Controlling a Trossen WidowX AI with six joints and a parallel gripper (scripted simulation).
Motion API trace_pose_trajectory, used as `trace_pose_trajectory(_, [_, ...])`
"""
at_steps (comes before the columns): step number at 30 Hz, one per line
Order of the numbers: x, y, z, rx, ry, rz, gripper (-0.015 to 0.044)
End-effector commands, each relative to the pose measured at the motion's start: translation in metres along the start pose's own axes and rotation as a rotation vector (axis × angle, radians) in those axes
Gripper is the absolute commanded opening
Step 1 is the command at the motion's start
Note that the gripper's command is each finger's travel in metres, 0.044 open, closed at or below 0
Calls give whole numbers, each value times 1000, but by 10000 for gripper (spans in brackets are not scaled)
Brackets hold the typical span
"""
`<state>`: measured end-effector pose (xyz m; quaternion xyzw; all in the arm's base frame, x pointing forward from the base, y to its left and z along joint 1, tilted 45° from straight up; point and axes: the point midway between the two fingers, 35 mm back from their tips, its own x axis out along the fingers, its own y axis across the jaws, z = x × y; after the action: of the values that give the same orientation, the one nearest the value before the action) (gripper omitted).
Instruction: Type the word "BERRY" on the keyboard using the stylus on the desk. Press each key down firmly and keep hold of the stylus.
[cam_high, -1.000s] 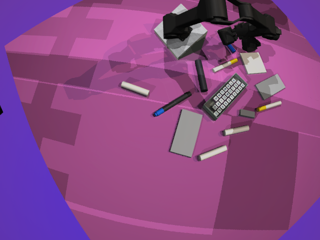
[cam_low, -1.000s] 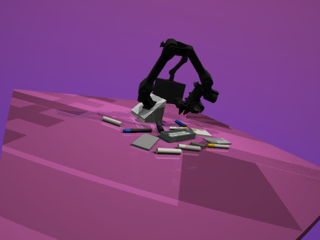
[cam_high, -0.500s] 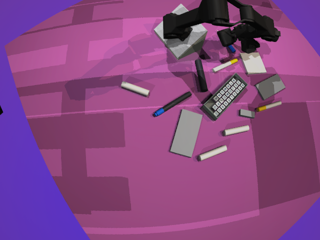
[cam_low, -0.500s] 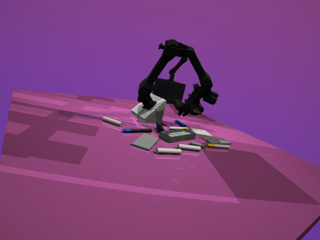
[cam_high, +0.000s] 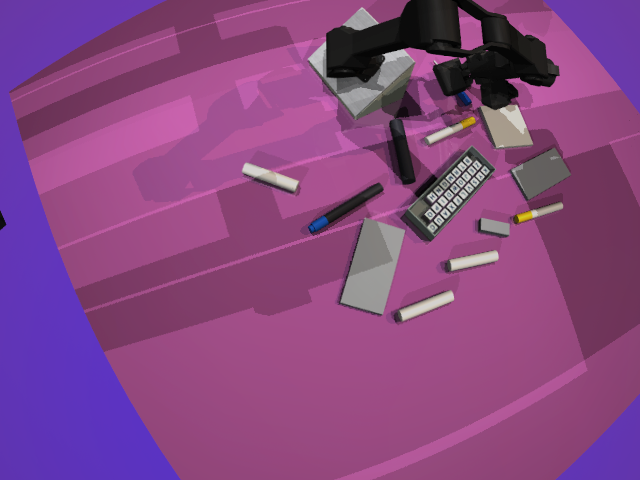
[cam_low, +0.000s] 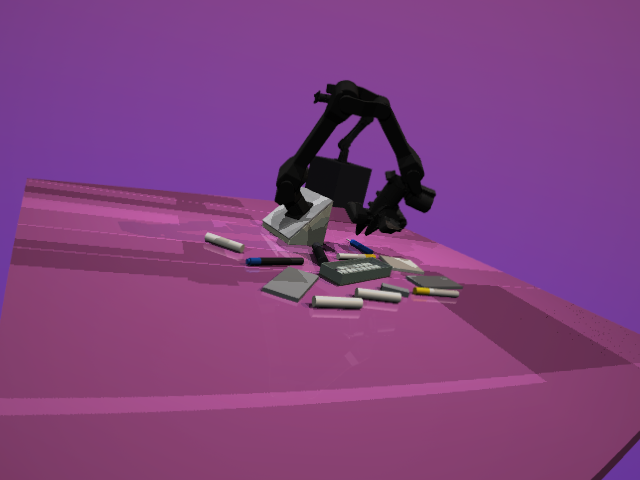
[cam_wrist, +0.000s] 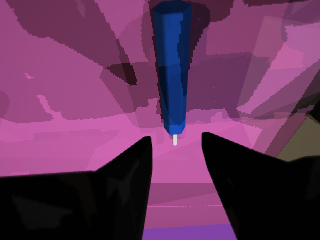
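Note:
The stylus is a blue rod with a thin white tip. It lies flat on the pink desk, behind the keyboard. The keyboard is a dark grey slab with rows of white lettered keys. My gripper hangs low over the stylus, pointing down. Its two black fingers are partly open with nothing between them. In the wrist view the stylus tip lies just beyond the gap between the fingertips. The arm hides part of the stylus in the top view.
The arm stands on a white block. Around the keyboard lie a black cylinder, a white and yellow marker, a blue-capped black marker, grey plates, a beige card and several white cylinders.

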<state>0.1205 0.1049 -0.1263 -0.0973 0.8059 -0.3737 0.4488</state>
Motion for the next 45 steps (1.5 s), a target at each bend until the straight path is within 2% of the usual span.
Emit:
trace_pose_trajectory(1, [4, -1, 2, -6, -2, -5, 150])
trace_pose_trajectory(45, [27, -2, 16, -5, -2, -6, 150])
